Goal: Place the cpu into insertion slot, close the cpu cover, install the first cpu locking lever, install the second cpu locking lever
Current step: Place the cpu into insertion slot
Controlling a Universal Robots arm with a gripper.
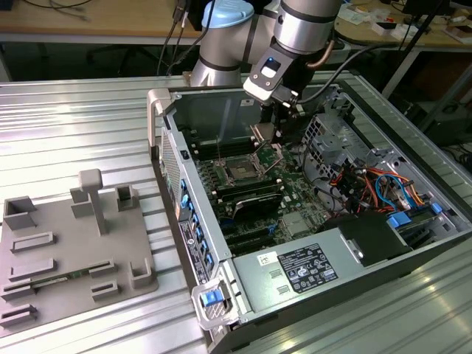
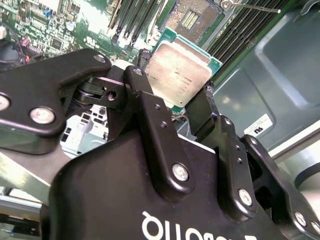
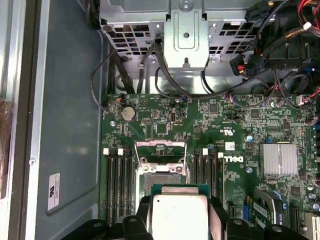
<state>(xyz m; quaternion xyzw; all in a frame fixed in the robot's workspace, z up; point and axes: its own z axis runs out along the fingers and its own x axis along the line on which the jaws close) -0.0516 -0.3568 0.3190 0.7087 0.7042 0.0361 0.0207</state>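
My gripper (image 2: 172,85) is shut on the cpu (image 2: 177,70), a flat square chip with a silvery top and green edge, pinched between the two black fingers (image 2: 137,75). In the first wrist view the cpu (image 3: 180,212) hangs above the board just short of the insertion slot (image 3: 160,177), whose dark square lies bare. The cpu cover (image 3: 161,148), a thin silver frame, stands raised at the slot's far edge. In the exterior view the gripper (image 1: 279,114) hangs inside the open computer case, up and to the right of the insertion slot (image 1: 242,171) and over the raised cover (image 1: 270,155).
Black memory slots (image 3: 117,180) flank the socket on both sides. A finned heatsink (image 3: 278,159), a metal drive cage (image 3: 185,35) and cable bundles (image 1: 376,181) crowd the case. The case walls (image 1: 171,158) rise around the board. A grey fixture tray (image 1: 74,251) lies at the exterior view's left.
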